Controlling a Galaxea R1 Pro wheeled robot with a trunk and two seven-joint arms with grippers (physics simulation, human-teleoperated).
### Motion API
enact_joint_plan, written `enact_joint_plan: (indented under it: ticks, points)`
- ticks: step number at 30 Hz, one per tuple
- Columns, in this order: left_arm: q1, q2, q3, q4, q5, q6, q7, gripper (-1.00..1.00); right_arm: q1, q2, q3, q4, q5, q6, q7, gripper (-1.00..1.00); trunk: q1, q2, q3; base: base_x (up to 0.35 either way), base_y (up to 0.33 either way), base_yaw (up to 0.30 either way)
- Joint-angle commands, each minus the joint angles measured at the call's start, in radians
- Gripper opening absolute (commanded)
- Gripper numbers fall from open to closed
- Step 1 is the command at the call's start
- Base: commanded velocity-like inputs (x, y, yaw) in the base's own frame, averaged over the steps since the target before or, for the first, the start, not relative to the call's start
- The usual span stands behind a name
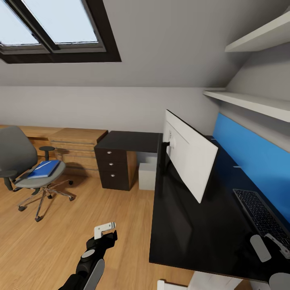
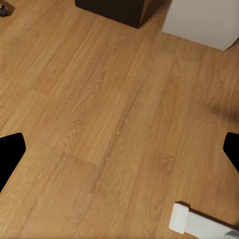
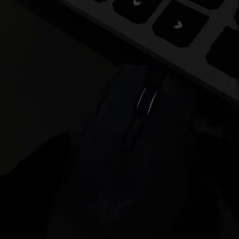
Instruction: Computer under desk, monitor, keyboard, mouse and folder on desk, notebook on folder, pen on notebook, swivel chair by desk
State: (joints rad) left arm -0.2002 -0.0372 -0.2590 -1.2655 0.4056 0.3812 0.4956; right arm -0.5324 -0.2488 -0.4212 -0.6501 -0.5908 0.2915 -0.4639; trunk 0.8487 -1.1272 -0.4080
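The mouse [image 3: 132, 144] lay on the desk [image 1: 189, 233] against the keyboard [image 1: 262, 215], very dim, under the right gripper [image 1: 270, 243], whose grip I could not tell. The monitor [image 1: 189, 155] blocked the desk's far end; the left gripper [image 1: 105, 229] hung over the floor [image 2: 109, 124], its jaws' state unclear.

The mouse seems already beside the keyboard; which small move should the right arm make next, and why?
Probably lift the right gripper straight up and away. The mouse already lies on the desk against the keyboard, while the folder waits on the swivel chair.

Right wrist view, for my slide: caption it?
Dim close-up of the mouse on the desk, beside the keyboard.
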Motion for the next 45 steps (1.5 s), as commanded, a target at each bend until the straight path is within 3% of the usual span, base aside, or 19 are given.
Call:
enact_joint_plan:
  ticks: [1, 19, 23, 30, 45]
  points:
    - [-0.001, 0.0, -0.002, -0.001, 0.009, 0.002, 0.008, 1.0, 0.0, 0.0, -0.001, 0.017, -0.02, 0.005, -0.007, -1.0, 0.0, -0.001, -0.001, -0.122, 0.11, 0.0]
    - [-0.001, 0.0, 0.0, -0.002, 0.01, 0.003, 0.008, 1.0, 0.0, 0.003, 0.004, 0.016, -0.02, 0.006, -0.005, -1.0, 0.0, -0.001, -0.001, -0.066, 0.06, 0.0]
    - [-0.001, 0.0, 0.0, -0.002, 0.011, 0.004, 0.008, 1.0, 0.0, 0.009, 0.01, 0.006, -0.018, 0.004, 0.0, -1.0, -0.015, 0.027, 0.011, 0.0, 0.0, 0.0]
    - [-0.001, 0.0, 0.0, -0.002, 0.01, 0.004, 0.008, 1.0, 0.001, 0.06, 0.07, -0.106, -0.012, 0.004, -0.001, -1.0, -0.042, 0.076, 0.033, 0.0, 0.0, 0.0]
    - [-0.001, -0.001, -0.002, -0.002, 0.009, 0.004, 0.009, 1.0, 0.003, 0.07, 0.079, -0.131, -0.011, 0.006, -0.001, -1.0, -0.1, 0.181, 0.08, -0.071, 0.0, 0.0]
